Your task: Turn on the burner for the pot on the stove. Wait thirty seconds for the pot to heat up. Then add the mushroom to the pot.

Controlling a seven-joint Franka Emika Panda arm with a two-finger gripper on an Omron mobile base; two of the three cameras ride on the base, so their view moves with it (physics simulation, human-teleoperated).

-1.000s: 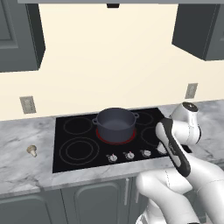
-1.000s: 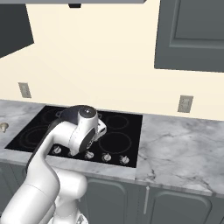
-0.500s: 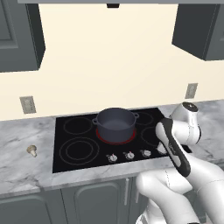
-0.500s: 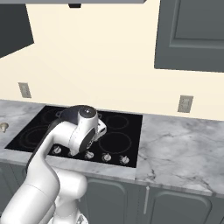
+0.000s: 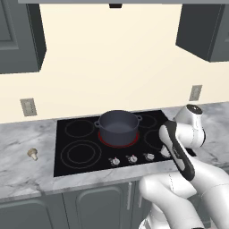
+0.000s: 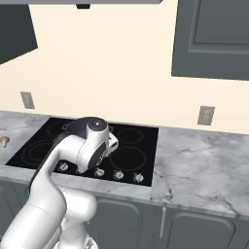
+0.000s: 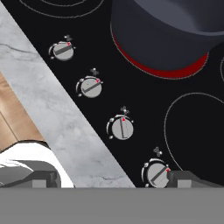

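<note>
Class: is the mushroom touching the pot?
Apart. The left base view shows the mushroom on the marble counter, with bare counter and cooktop between it and the pot.

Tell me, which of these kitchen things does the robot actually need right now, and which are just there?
Needed: pot, glowing burner beneath it, stove with its knobs, mushroom on the counter.

Just there: wall outlets, dark cabinets, the unlit burner rings.

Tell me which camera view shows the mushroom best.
The left base view: the tiny tan-capped mushroom lies whole on the grey marble counter, left of the flat black glass stove. The right base view catches it cut off at the left edge.
</note>
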